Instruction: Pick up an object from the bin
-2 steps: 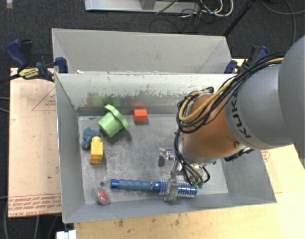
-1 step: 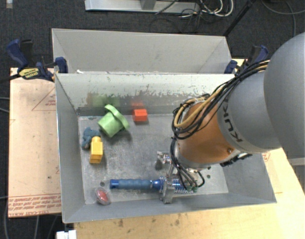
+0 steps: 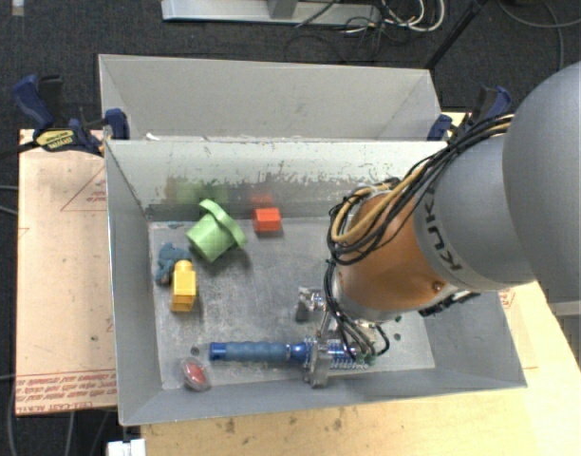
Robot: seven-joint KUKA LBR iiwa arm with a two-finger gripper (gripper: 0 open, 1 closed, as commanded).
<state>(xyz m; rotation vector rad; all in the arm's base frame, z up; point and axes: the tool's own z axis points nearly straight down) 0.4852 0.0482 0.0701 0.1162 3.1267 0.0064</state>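
**Camera view: hand low at the right end of the blue rod**

Camera view counts six loose things in the grey bin [image 3: 271,164]. One long blue rod [image 3: 257,351] lies flat along the near edge of the floor. The hand [image 3: 321,357] stands at its right end, touching it or just above it; I cannot tell which. Whether the hand is wide or narrow I cannot tell either. One reddish round thing [image 3: 195,375] lies near the rod's left end. Well apart, near the far wall, are one green cylinder piece [image 3: 213,235] and one orange cube [image 3: 267,220]. At the left, one yellow block [image 3: 183,285] touches one small blue-grey thing [image 3: 166,262].
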